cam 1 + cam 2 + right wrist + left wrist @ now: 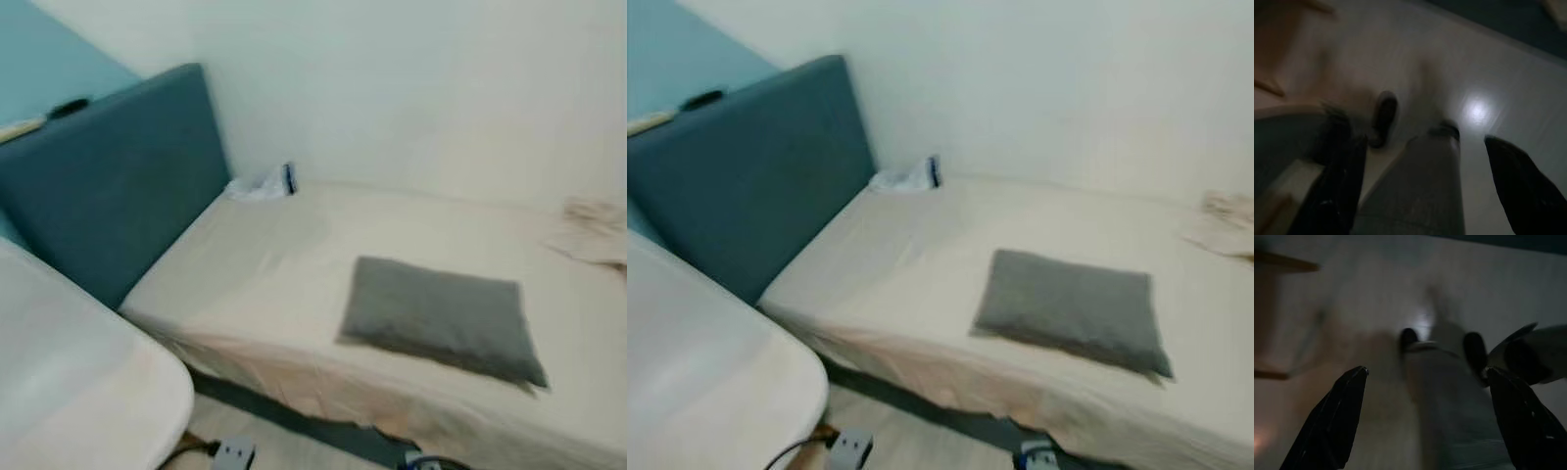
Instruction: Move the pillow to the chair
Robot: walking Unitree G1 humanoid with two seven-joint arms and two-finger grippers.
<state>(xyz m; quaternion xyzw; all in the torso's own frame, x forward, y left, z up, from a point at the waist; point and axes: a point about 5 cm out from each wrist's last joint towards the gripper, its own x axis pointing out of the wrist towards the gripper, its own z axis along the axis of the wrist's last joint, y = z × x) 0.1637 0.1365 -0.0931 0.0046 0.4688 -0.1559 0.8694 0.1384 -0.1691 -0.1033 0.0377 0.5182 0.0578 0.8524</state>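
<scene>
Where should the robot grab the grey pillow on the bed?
Probably the near long edge of the pillow, coming from the bed's front side. It lies flat, and that edge faces the robot near the mattress edge. Being soft, it can likely be pinched there. Both the left gripper and right gripper hang open over the floor.
</scene>
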